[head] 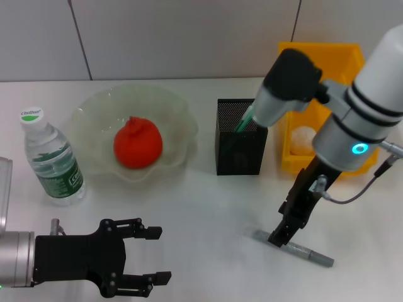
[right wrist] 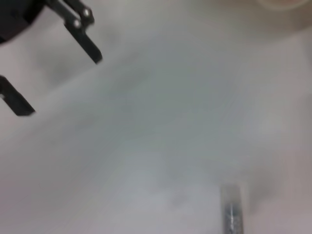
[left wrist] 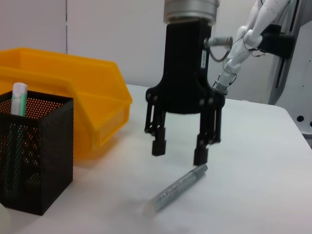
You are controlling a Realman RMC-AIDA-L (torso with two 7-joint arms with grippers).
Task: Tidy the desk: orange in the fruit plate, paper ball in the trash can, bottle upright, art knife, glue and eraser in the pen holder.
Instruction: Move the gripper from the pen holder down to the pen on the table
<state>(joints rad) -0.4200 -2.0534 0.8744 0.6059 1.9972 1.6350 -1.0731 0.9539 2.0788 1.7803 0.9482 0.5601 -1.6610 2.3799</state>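
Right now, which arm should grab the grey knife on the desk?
The right. Its gripper hangs open just above the knife, jaws either side. The left gripper is far across the desk.

I am looking at a white tabletop [head: 208, 201] that is filling most of the head view; it is running back to a pale panelled wall [head: 189, 38], where a dark seam [head: 80, 39] is slanting down between two panels; a second seam [head: 296, 19] is showing farther right. In the left wrist view the same tabletop [left wrist: 258, 190] is ending in a rounded far corner; a grey upright post [left wrist: 284, 78] is standing beyond that edge, against the wall [left wrist: 112, 39]. In the right wrist view I am seeing mostly bare, blurred tabletop [right wrist: 170, 122].
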